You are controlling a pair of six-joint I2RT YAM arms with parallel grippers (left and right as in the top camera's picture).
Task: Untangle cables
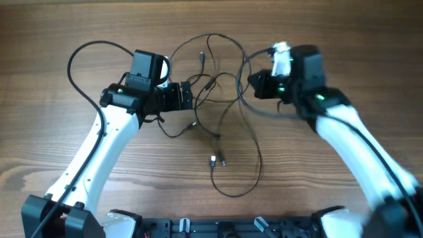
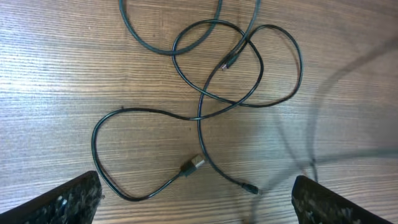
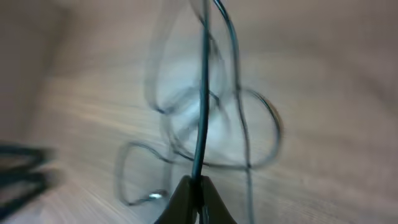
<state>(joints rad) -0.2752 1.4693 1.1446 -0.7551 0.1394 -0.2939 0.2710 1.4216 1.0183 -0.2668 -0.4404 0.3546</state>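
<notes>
Overhead, right gripper (image 1: 254, 84) pinches a cable (image 3: 201, 112); left gripper (image 1: 189, 96) hovers spread.

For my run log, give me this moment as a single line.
Left fingers open above cables | right fingers shut on a cable | cables tangled on table

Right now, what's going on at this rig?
Two robot arms are working on a tangle of thin black cables lying in loose loops on the brown wooden table. The right hand is pinched shut on one strand. The left hand is open above the loops and a silvery plug, holding nothing. The cables cross in several places, so they are not untangled yet.
</notes>
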